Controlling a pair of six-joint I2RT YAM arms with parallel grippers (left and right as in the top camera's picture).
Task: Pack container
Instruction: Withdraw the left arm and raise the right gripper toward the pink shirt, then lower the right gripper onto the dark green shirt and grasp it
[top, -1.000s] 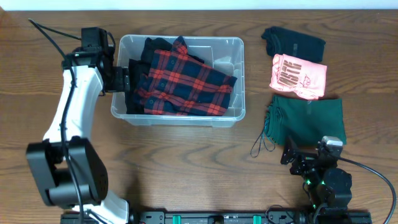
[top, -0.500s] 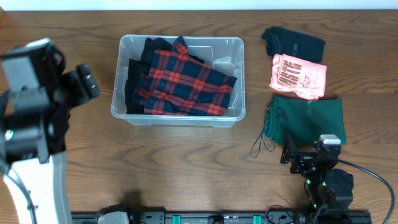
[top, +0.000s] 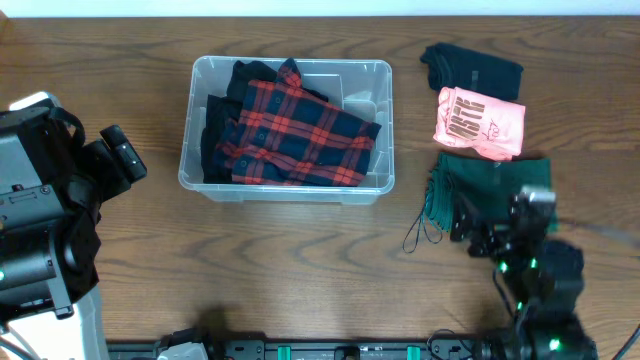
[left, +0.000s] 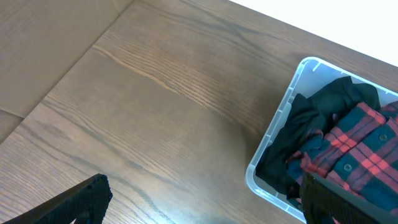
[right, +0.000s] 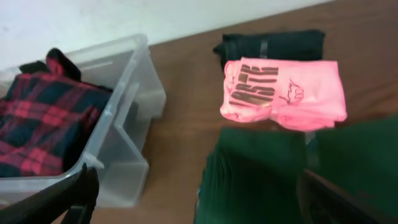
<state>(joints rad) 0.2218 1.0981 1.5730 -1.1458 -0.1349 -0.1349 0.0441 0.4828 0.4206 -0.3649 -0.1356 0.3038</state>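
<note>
Left gripper (left: 205, 200) and right gripper (right: 202, 194) both gape wide and hold nothing. Just beyond the right one we see a green garment (right: 261, 177), then a pink shirt (right: 283, 93), then a black garment (right: 273, 43). The container (right: 134, 134) stands apart to their left, holding a red plaid shirt (right: 43, 124).

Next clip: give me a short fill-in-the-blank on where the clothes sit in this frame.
1. In the container, a red plaid shirt lies with a ____ garment.
2. The folded garment with black lettering is ____.
3. The folded garment nearest the open right gripper is ____.
4. ____ folded garments lie on the table outside the container.
Missing words: black; pink; green; three.
</note>
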